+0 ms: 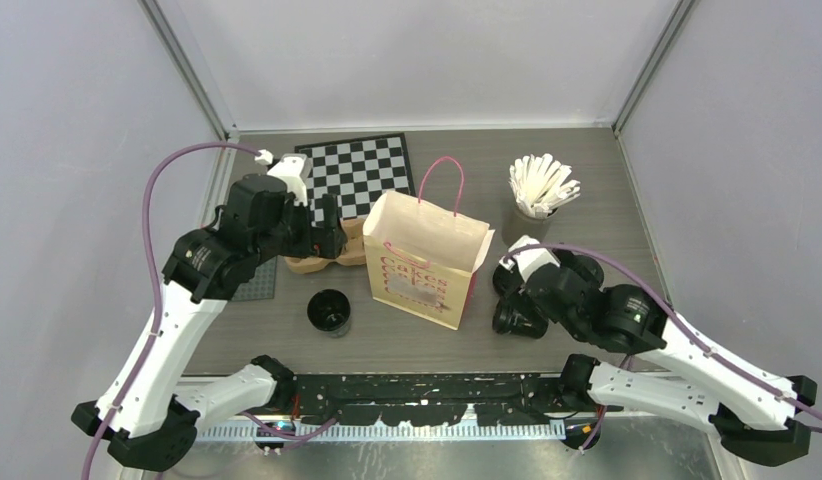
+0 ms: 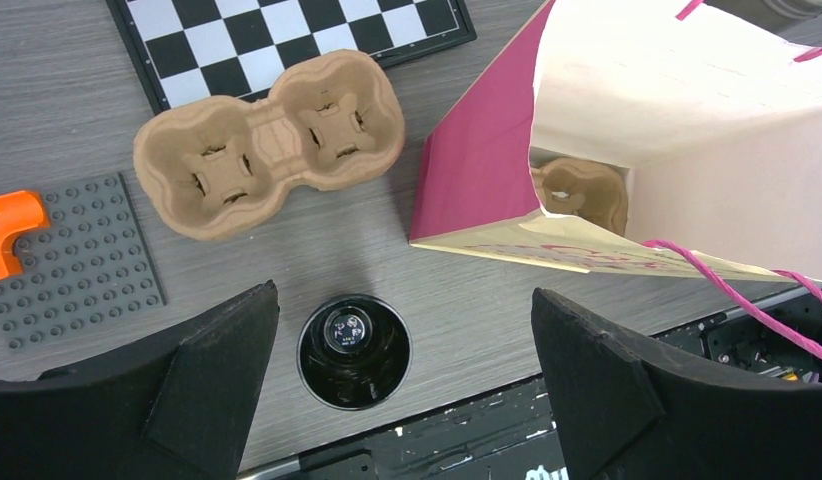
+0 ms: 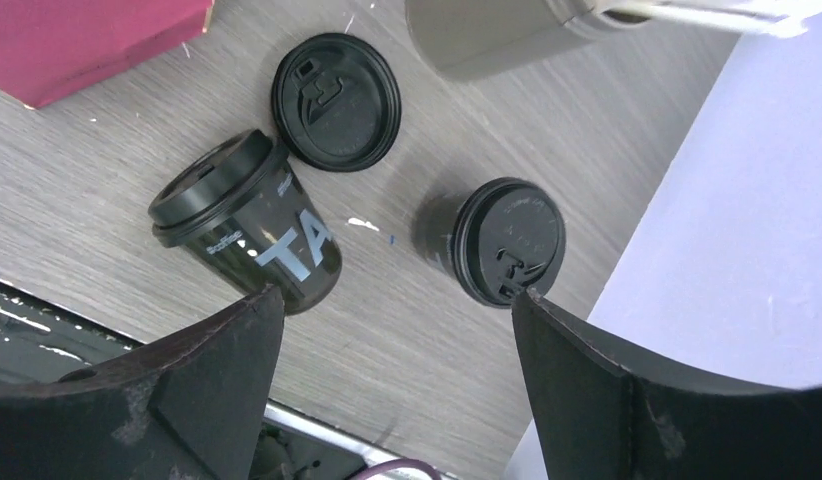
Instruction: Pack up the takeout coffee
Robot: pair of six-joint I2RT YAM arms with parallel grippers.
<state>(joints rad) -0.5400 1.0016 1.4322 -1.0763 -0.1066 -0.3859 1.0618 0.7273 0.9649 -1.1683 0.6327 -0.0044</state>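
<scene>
Grey wood-grain tabletop point(image 1: 587, 200); paper bag point(image 1: 427, 260) stands open at its centre. Left arm: left fingers point(image 2: 187, 390) spread wide, holding and touching nothing. Below them an uncapped black cup point(image 2: 354, 350) sits upright by the near edge, left of the bag, with the pulp tray point(image 2: 270, 140) beyond it. Right arm: right fingers point(image 3: 177, 390) also spread, gripping nothing. Beneath them, between the bag and the right edge, are a lettered lidded cup point(image 3: 249, 232), a second lidded cup point(image 3: 499, 240) and a loose lid point(image 3: 335, 100). The lettered cup lies on its side.
</scene>
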